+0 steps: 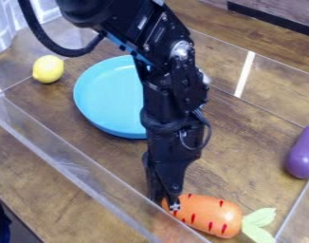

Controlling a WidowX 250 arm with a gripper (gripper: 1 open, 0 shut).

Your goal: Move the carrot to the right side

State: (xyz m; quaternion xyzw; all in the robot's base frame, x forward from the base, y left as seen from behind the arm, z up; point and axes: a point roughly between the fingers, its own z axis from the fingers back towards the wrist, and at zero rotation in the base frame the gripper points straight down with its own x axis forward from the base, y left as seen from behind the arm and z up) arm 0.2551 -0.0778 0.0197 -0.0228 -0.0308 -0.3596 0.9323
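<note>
Robot gripper point(166, 196), black and pointing down, has its fingers pressed together, with their tips at the blunt orange end of a toy carrot point(210, 215); whether they pinch it or only touch it, I cannot tell. The carrot lies on its side on a brown wood-look surface point(87, 169), near the bottom edge of the view and right of its middle. Dark stripe marks cross its orange body, and its light green leafy top point(260, 224) points toward the lower right. Just beside the carrot, a clear, see-through panel point(71, 159) runs diagonally down from the left. Behind the arm sits a round, bright blue plate point(106, 100), partly hidden by it. A yellow lemon point(48, 68) lies to the plate's upper left, and a purple eggplant point(302, 154) is at the right edge of the view, partly cut off.
</note>
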